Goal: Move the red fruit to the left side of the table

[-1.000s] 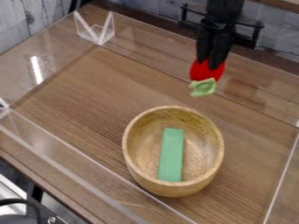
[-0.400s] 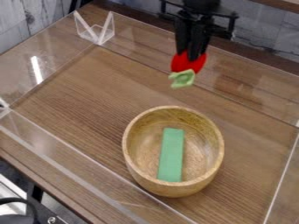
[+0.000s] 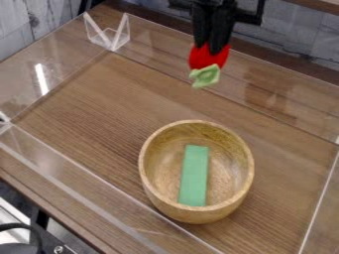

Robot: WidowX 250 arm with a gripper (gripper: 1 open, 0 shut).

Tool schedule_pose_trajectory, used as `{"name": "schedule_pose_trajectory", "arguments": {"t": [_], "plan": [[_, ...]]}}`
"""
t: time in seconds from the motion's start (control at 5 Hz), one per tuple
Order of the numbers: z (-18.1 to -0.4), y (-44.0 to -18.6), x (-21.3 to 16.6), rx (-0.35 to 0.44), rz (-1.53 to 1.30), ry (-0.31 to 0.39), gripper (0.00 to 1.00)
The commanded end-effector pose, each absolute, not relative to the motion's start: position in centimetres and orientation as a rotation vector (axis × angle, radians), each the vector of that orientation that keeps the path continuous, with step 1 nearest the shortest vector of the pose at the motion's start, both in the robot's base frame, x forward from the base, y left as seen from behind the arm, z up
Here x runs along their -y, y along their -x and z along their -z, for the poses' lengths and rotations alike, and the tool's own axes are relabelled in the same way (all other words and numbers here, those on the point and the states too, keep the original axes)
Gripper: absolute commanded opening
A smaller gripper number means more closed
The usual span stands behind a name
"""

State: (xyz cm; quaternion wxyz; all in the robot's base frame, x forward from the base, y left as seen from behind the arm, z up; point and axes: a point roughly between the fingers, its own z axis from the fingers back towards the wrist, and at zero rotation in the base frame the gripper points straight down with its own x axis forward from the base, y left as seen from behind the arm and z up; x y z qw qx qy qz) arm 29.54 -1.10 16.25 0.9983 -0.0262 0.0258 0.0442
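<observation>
My gripper (image 3: 208,60) is clamped tight on the red fruit (image 3: 205,62), green leafy bit hanging underneath, up in the air over the far side of the table (image 3: 93,109). Nearer the camera sits a wooden bowl (image 3: 196,169) with a green stick (image 3: 196,176) lying inside.

A brown wood-grain surface (image 3: 93,109) is enclosed by low clear acrylic walls (image 3: 34,74) that catch bright glare, with a small clear bracket (image 3: 106,32) at the far left corner and dark, indistinct floor beyond the near edge.
</observation>
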Motion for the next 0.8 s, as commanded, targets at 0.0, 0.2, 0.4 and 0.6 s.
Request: {"name": "schedule_pose_trajectory", "arguments": {"t": [0.0,0.2,0.4,0.6], "plan": [[-17.6,-29.8,0.6,0.011,-0.117,0.053,0.0],[-17.0,-30.1,0.1,0.009,-0.143,0.054,0.0],[-17.4,-30.0,-0.4,0.006,-0.106,0.054,1.0],[-17.9,-29.9,-1.2,0.004,-0.071,0.054,0.0]]}}
